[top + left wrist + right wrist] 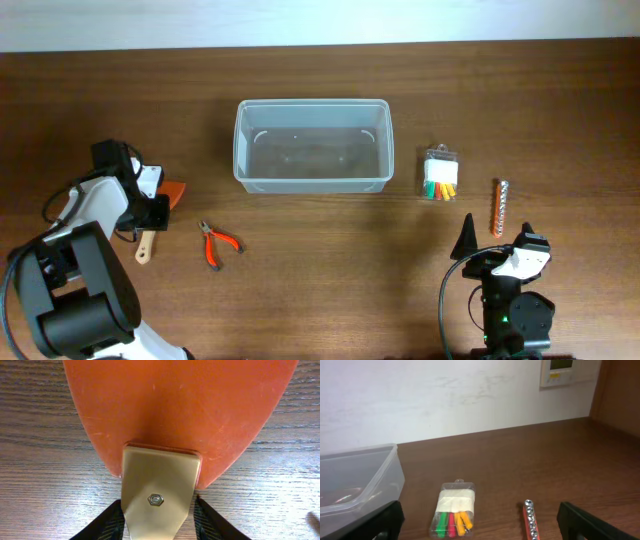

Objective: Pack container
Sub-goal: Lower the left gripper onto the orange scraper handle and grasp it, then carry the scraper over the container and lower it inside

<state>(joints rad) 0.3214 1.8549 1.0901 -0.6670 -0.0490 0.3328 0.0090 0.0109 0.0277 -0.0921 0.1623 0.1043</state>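
Barely begun. Container (310,184) empty, at far centre of desk (330,290). Spatula (175,410), pliers (218,243), packet (440,177) and bit strip (500,205) all lying outside it. Left end effector (158,522) partly closed astride spatula handle; firm hold or not, cannot tell. Right end effector (482,522) wide open, empty, raised near desk's front edge, facing packet and strip. Bare desk between spatula and container's left wall, pliers just off that path. Rim to clear on any drop. Packet near right wall, strip beyond it.
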